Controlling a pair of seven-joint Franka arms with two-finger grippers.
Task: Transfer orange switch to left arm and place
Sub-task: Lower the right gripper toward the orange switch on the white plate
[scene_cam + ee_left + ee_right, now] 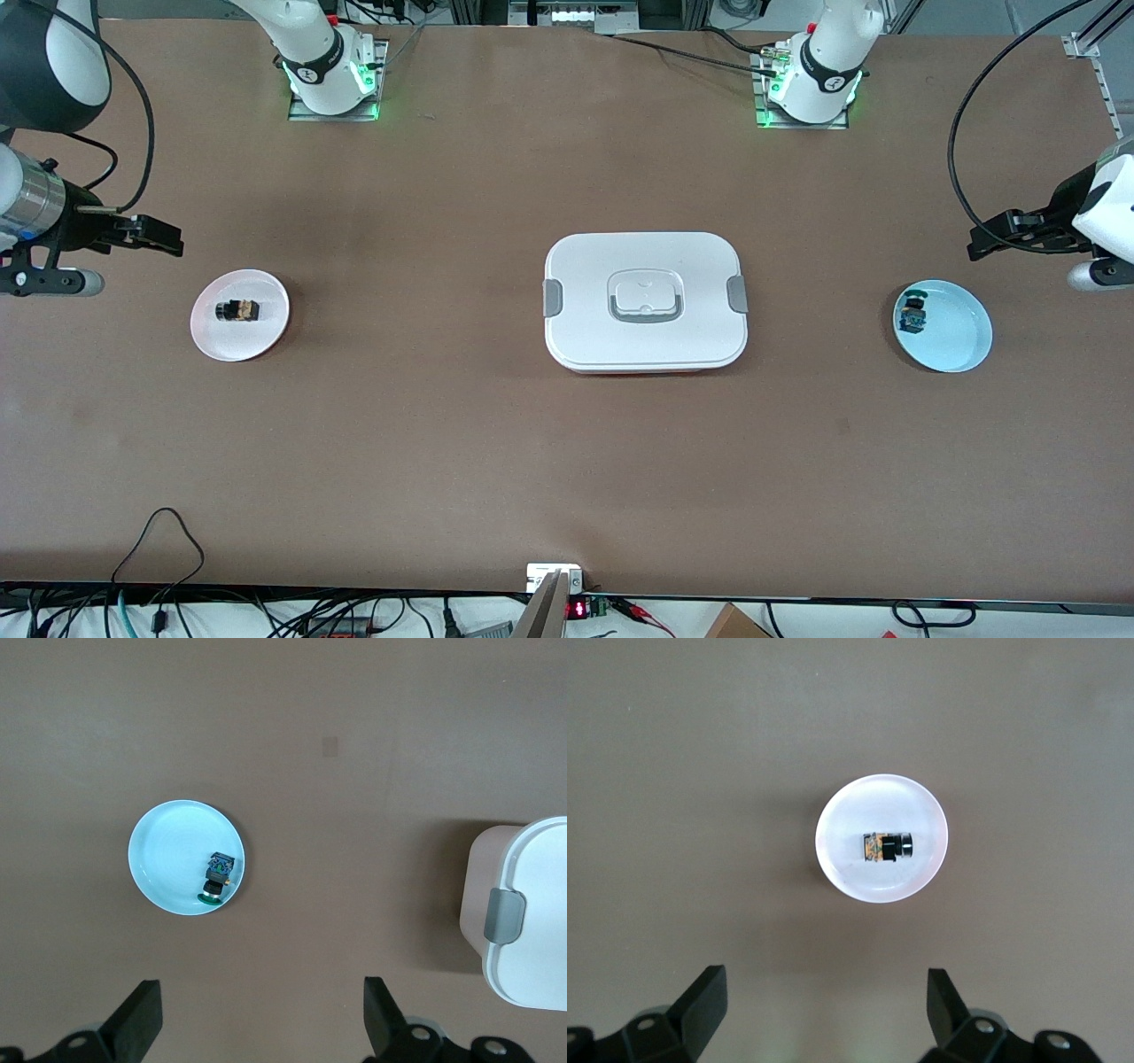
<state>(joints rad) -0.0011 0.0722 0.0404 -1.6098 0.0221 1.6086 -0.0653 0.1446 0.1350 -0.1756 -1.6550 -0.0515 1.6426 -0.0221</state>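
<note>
**A:** What do you see on the table [496, 461], biggest first?

**B:** You have the box [645, 301] in the middle, lid on, well apart from both plates. Toward the right arm's end sits your pale pink plate [240, 315]; toward the left arm's end, near that edge, the light blue plate [943, 326].

**A:** And your arms?

**B:** Your right gripper [824, 1010] hangs high over the table just beside the pink plate, jaws spread wide, holding nothing. Your left gripper [261, 1019] hangs up by the blue plate, jaws also spread, empty.

**A:** Where is your part?

**B:** The orange switch [887, 847] lies on its side at the pink plate's middle. The green-capped switch [218, 875] rests in the blue plate, against the rim toward the box.
</note>
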